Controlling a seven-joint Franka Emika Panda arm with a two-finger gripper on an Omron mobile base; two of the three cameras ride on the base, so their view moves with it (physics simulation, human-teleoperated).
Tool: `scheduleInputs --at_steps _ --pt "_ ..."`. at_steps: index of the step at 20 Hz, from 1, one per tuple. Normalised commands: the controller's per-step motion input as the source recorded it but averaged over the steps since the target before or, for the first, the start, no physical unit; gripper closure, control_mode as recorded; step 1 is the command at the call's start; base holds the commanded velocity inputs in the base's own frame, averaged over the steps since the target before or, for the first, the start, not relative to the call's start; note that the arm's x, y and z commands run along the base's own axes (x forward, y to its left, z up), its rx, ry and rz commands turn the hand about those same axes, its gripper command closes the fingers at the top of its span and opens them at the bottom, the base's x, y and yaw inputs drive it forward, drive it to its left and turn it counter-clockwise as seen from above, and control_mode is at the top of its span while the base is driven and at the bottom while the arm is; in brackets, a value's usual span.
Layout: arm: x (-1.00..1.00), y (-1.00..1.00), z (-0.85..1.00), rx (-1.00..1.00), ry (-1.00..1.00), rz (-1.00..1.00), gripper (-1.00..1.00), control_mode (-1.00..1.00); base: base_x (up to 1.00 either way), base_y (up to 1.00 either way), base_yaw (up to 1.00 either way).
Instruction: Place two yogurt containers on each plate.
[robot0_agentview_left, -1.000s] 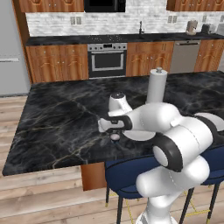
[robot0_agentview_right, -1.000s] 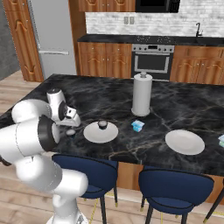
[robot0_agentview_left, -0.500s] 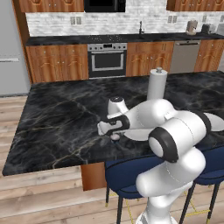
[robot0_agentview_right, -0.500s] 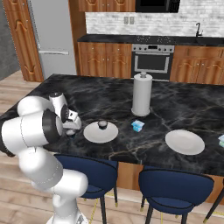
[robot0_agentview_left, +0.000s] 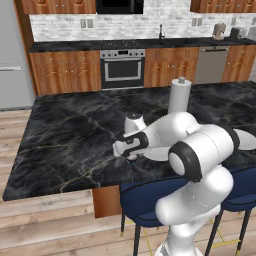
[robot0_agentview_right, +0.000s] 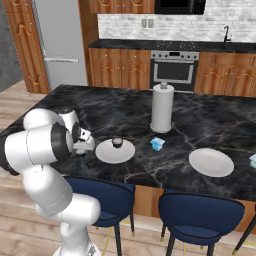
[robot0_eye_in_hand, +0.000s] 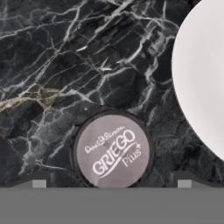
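The plates stand well apart on the black marble island (robot0_agentview_right: 125, 117): the near plate (robot0_agentview_right: 106, 153) carries one dark yogurt cup (robot0_agentview_right: 117, 142), the far plate (robot0_agentview_right: 211, 162) is bare, so three placings seem left. A second dark round cup with a pale "Griego" lid (robot0_eye_in_hand: 112, 151) sits just beside the near plate, below the gripper (robot0_eye_in_hand: 111, 183), whose jaws are spread wide; a light blue cup (robot0_agentview_right: 158, 144) waits between the plates.

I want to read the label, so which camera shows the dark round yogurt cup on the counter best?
The hand view: the dark round yogurt cup lies right below, its pale "GRIEGO Plus" lid legible, beside the white plate. In both base views the arm mostly hides it.
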Motion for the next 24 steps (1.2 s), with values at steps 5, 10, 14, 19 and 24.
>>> scheduleInputs --at_steps 5,10,14,19,24 --pt "0.00 0.00 -0.14 0.00 0.01 0.00 -1.00 -1.00 0.00 0.00 0.00" --pt "0.02 0.00 -0.13 0.00 0.00 0.00 -1.00 -1.00 0.00 0.00 0.00" --pt "0.01 0.00 -0.11 0.00 0.00 0.00 -1.00 -1.00 0.00 0.00 0.00" --pt "0.07 0.00 -0.10 0.00 0.00 0.00 -1.00 -1.00 0.00 0.00 0.00" --pt "0.14 0.00 -0.11 0.00 0.00 0.00 1.00 -1.00 0.00 0.00 0.00"
